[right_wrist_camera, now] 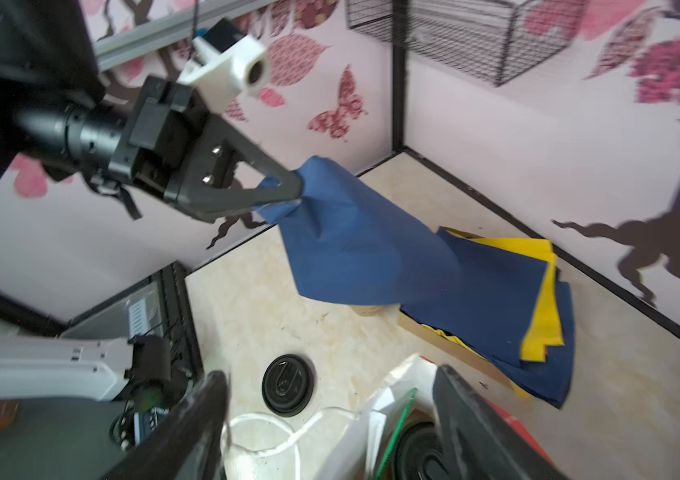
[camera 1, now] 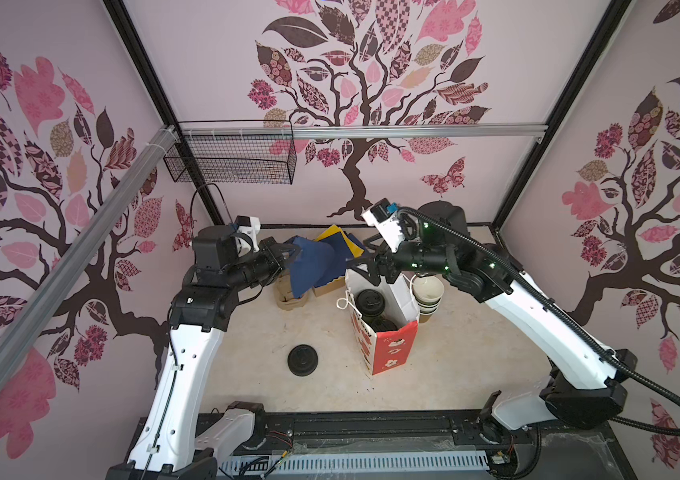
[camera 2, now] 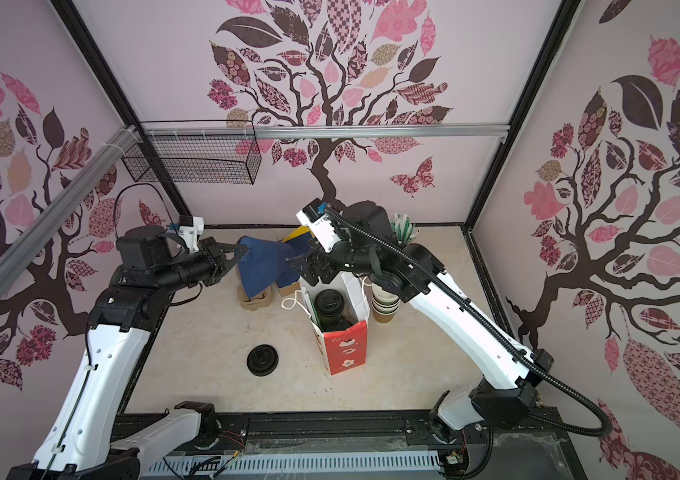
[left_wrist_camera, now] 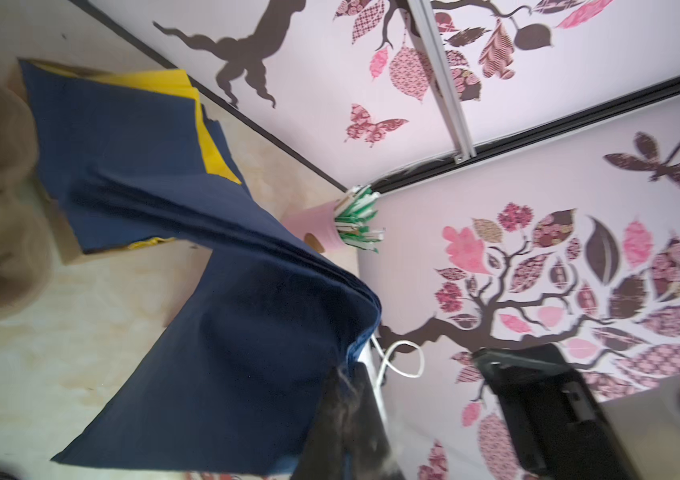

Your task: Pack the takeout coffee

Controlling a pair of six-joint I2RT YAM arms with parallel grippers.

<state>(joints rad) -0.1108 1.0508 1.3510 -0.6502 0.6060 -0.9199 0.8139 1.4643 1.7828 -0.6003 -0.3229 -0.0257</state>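
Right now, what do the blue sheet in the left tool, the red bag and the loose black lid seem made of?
Blue sheet: thin matte paper or nonwoven tissue; it drapes in soft creases. Red bag: printed matte paper; crisp folds. Loose black lid: moulded plastic, probably; faint sheen, raised rim.

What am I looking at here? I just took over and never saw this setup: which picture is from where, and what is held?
Two robot arms work over a table. Two pictures look down from two overhead cameras; the other two come from a camera on each arm's wrist. The left end effector is shut on a blue napkin above a blue and yellow napkin pile. The right end effector is open and empty, at the rim of a red and white paper bag. Two lidded coffee cups stand inside the bag. A loose black lid lies on the table; empty cups are stacked beside the bag.
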